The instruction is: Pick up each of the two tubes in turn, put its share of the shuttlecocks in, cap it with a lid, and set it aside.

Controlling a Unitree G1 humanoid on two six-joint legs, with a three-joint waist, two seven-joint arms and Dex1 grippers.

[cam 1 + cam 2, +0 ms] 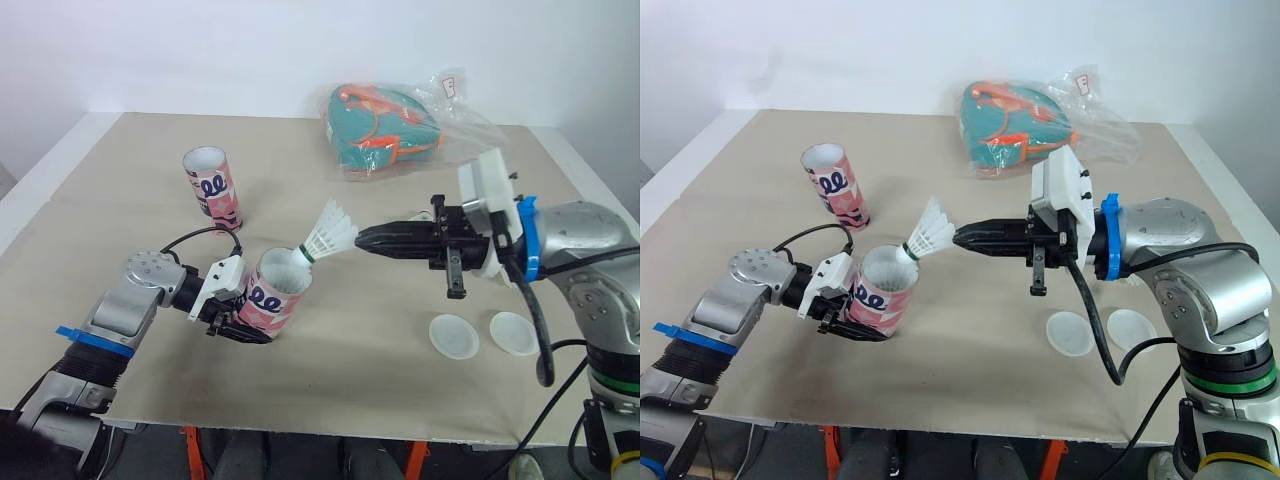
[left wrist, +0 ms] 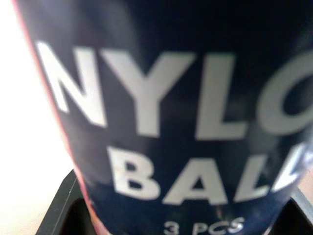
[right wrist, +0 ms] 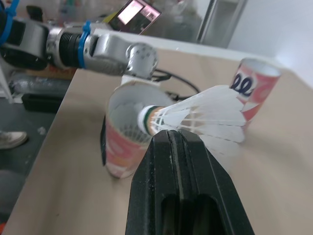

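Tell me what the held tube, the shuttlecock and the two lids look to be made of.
Held tube: probably cardboard with a smooth printed wrap; thin rim, white inside.
Shuttlecock: the white ribbed skirt looks like moulded plastic, and the tube's label reads "NYLO... BALL".
Two lids: translucent whitish discs, probably soft plastic.

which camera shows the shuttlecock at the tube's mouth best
The right wrist view: the shuttlecock is close, its cork tip at the mouth of the tube, skirt pinched by the right pincer. Both eye views show it smaller, side on. The left wrist view shows the tube's side.
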